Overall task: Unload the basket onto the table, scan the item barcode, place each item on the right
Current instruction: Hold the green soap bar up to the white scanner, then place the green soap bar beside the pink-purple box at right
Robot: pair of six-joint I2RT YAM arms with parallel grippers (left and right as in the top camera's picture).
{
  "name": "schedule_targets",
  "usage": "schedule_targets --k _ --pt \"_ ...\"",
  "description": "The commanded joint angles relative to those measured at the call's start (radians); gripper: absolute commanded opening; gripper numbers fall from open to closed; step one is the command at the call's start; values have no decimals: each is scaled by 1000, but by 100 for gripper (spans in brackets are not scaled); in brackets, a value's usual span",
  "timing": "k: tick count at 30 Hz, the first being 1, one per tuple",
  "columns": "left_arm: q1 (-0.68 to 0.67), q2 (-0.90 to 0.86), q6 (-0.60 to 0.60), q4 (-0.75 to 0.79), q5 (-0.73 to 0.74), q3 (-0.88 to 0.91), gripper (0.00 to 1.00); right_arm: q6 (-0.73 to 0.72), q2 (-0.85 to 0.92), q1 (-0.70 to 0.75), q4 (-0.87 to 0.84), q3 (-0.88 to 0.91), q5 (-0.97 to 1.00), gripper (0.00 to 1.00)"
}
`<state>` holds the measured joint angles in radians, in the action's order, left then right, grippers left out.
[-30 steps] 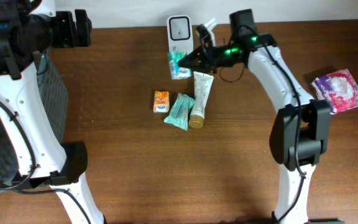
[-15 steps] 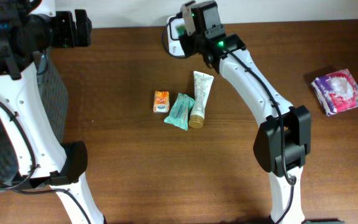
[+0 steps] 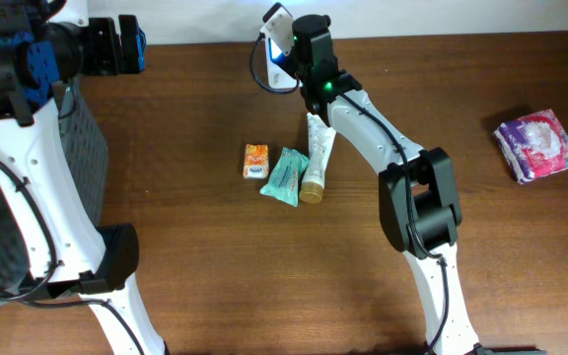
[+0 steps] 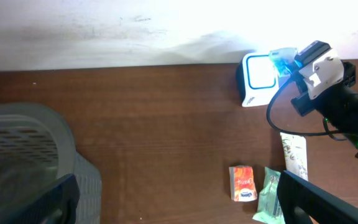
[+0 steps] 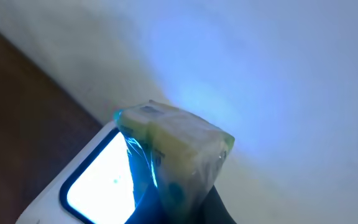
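Held item: a small clear-wrapped pack with teal and pale yellow inside (image 5: 173, 158), lifted off the dark brown wooden table (image 3: 185, 247) and held just in front of the scanner window.
Why held so: one face is turned toward the lit window so the code can be read. I judge this to be the scanning step itself.
Scanner: a white upright barcode reader with a glowing screen (image 4: 258, 79), standing at the table's far edge by the wall. Its blue light falls on the wrap.
Right gripper (image 4: 294, 65): pressed together, pinching the pack by its lower end, so the upper part is open to the light.
Left gripper (image 4: 178, 202): spread wide and holding nothing, hanging well to the left and clear of the scanner.
Waiting items: a small orange carton (image 3: 255, 161), a teal foil pouch (image 3: 286, 176) and a cream tube with a gold cap (image 3: 318, 153) lie close together mid-table, within reach of the right arm.
Set apart: a pink-and-purple plastic packet (image 3: 535, 144) lies alone, far to the right.
Container: a grey mesh basket (image 4: 36, 143) under the left arm, likely for scanned goods.
Contents: too blurred to tell, though it may hold something reddish.
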<state>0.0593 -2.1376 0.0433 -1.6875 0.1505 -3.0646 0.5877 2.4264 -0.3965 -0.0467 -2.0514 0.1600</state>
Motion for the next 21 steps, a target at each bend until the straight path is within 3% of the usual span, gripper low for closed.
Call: schedule_targets --k 1,5,9,12,16,19,21 --pt "3 4 -6 0 11 1 99 7 16 0 -56 -17 2 4" --pt "3 4 -6 0 10 1 99 -14 34 5 -7 -17 -5 4" --pt "3 4 -6 0 11 1 99 -242 -6 9 -25 -22 241 4" --pt "3 4 -6 0 11 1 99 -328 -70 45 49 -23 318 4" --pt "3 4 -6 0 11 1 99 -531 -165 203 433 -23 447 4" --pt "3 4 -6 0 10 1 99 -544 -175 349 756 -23 422 4" --pt "3 4 -6 0 10 1 99 -544 -168 436 912 -21 303 4"
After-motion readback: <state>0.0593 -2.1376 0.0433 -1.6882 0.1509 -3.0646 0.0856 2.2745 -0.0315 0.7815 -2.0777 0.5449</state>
